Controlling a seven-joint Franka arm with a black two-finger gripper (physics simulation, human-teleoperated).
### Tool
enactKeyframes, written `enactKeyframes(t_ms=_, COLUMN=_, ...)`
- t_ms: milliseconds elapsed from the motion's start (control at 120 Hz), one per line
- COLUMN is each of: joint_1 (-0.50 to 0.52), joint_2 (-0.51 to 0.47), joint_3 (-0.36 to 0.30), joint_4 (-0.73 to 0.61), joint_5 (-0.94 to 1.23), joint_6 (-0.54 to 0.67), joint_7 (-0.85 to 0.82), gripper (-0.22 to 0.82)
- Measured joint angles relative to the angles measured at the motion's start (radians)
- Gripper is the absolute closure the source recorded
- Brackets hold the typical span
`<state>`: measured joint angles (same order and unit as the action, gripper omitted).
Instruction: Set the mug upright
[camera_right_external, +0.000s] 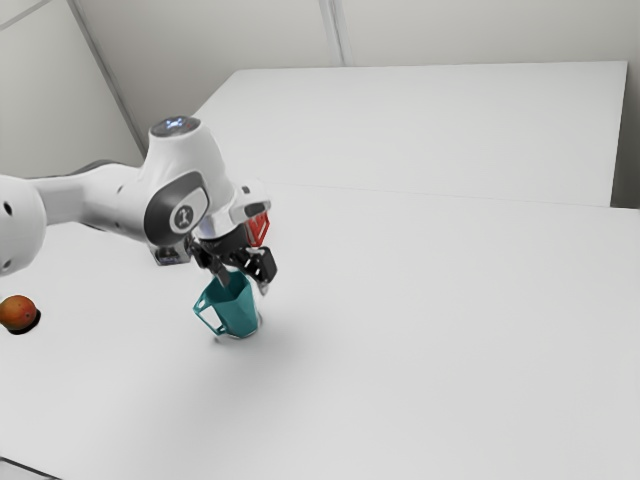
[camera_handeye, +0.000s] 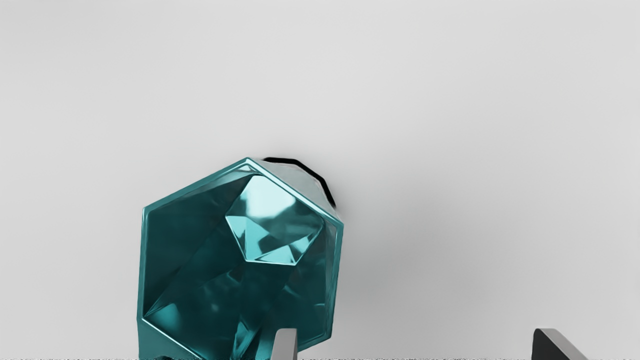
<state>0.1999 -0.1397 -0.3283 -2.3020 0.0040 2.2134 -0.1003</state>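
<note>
Teal in the exterior view, the mug (camera_right_external: 236, 310) is resting mouth up, seemingly leaning, while the gripper (camera_right_external: 245, 285) is hovering at its rim, probably for straddling one wall. The arm (camera_right_external: 185, 190) is partly hiding a red object (camera_right_external: 259, 230).

In the wrist view the fingers (camera_handeye: 555, 346) are standing wide apart — one over the mouth, one outside — and the frame is cutting them off; how the base is meeting the table (camera_handeye: 450, 125) is hard to tell.

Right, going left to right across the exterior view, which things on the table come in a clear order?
Orange round object → small grey object, partly hidden by the arm → teal mug
</note>
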Motion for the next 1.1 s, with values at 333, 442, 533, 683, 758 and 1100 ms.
enactKeyframes(t_ms=333, joint_1=-0.006, joint_2=0.012, joint_3=0.002, joint_4=0.216, joint_5=-0.043, joint_6=-0.209, joint_7=0.001, gripper=0.04)
enactKeyframes(t_ms=442, joint_1=-0.003, joint_2=0.025, joint_3=0.003, joint_4=0.302, joint_5=-0.051, joint_6=-0.294, joint_7=0.000, gripper=0.03)
enactKeyframes(t_ms=533, joint_1=0.000, joint_2=0.050, joint_3=0.006, joint_4=0.377, joint_5=-0.051, joint_6=-0.363, joint_7=-0.001, gripper=0.03)
enactKeyframes(t_ms=683, joint_1=-0.008, joint_2=0.087, joint_3=0.012, joint_4=0.509, joint_5=-0.047, joint_6=-0.468, joint_7=-0.002, gripper=0.03)
enactKeyframes(t_ms=758, joint_1=-0.027, joint_2=0.105, joint_3=0.027, joint_4=0.560, joint_5=-0.046, joint_6=-0.511, joint_7=-0.003, gripper=0.02)
enactKeyframes(t_ms=1100, joint_1=-0.125, joint_2=0.160, joint_3=0.116, joint_4=0.723, joint_5=-0.006, joint_6=-0.629, joint_7=-0.004, gripper=0.02)
